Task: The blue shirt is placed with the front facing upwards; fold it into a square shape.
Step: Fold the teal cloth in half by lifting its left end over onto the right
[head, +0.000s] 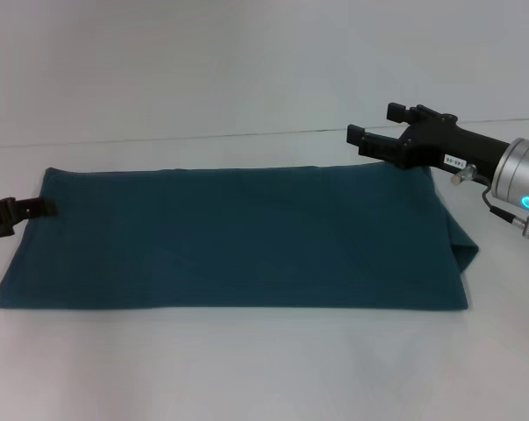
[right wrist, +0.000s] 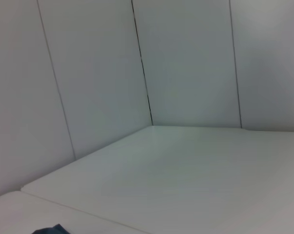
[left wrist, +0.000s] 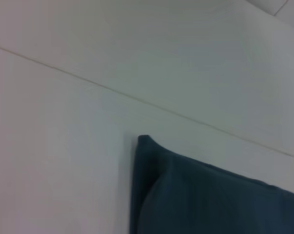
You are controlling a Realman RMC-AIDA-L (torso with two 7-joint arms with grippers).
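shirt: the blue shirt point(head: 238, 237) lies flat on the white surface point(head: 246, 368), already folded into a long band that runs from left to right across the head view — no lettering shows, only plain teal cloth.
shirt edges: the far long edge is straight and lies near the seam that runs across the surface, short of the back wall point(head: 203, 61); the near long edge is straight too. at the right end a fold of cloth juts out in a small point.
left gripper: the left gripper point(head: 46, 208) comes in low from the left edge of the head view, with its tip at the shirt's far left corner. whether the fingers are spread or pressed together cannot be told, and contact with the cloth is unclear.
right gripper: the right gripper point(head: 369, 128) hovers above the shirt's far right corner, pointing left, lifted off the cloth. its two dark fingers point(head: 366, 139) stand spread apart with nothing between them.
left wrist view: one corner of the blue shirt point(left wrist: 205, 200) on the pale surface, its edge slightly raised — a thin seam line crosses the surface beyond it.
right wrist view: mostly the surface and panelled wall; a tiny scrap of the blue shirt point(right wrist: 49, 230) shows at the frame's edge.
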